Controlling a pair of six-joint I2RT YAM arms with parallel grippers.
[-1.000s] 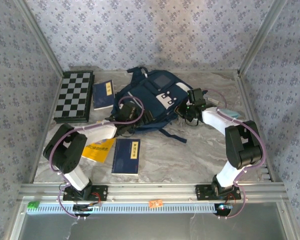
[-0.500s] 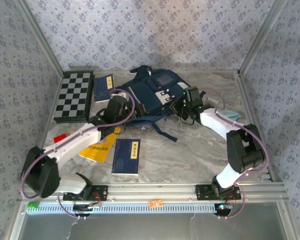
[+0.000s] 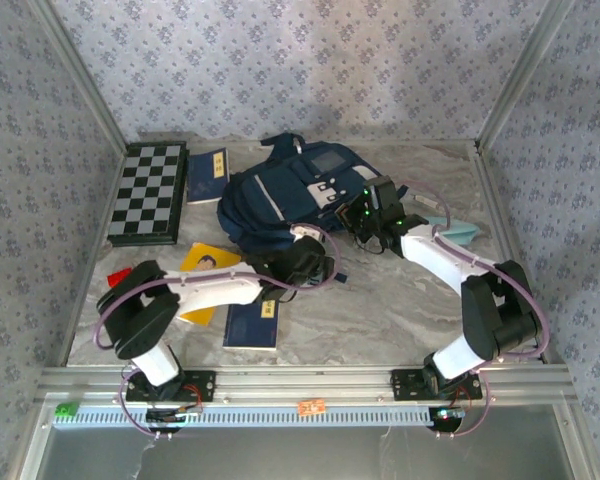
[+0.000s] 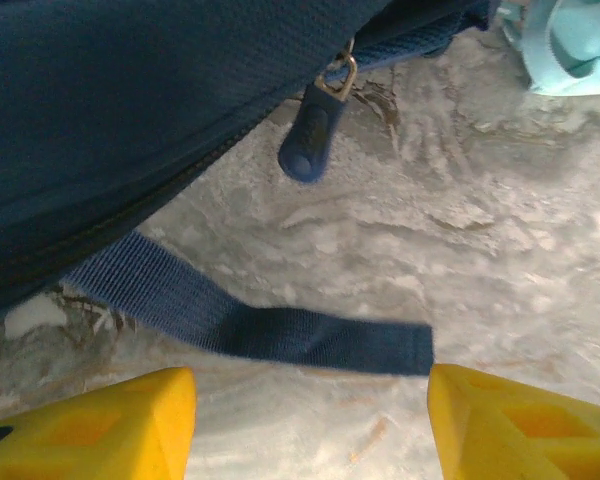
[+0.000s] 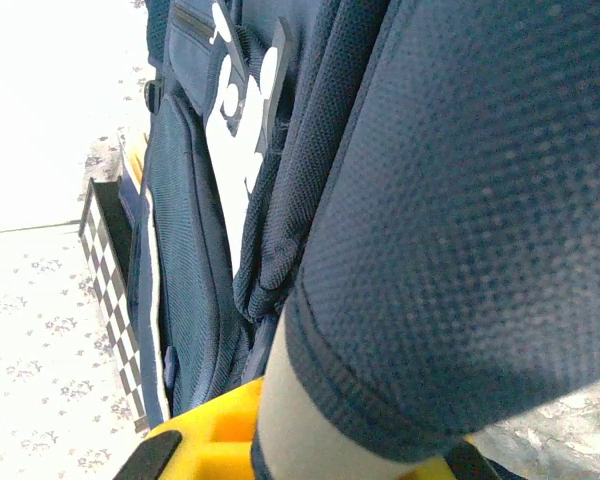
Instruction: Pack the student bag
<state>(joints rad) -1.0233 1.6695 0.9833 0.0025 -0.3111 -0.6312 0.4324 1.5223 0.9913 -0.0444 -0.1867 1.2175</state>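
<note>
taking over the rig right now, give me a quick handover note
left gripper: open and empty, low over the table at the near edge of the student bag, facing a zipper pull and a loose strap.
right gripper: shut on the bag's right-side fabric.
Done: nothing visibly packed.
To do: chessboard, far blue book, near blue book and yellow book all lie outside the bag; probably unzip first.
</note>
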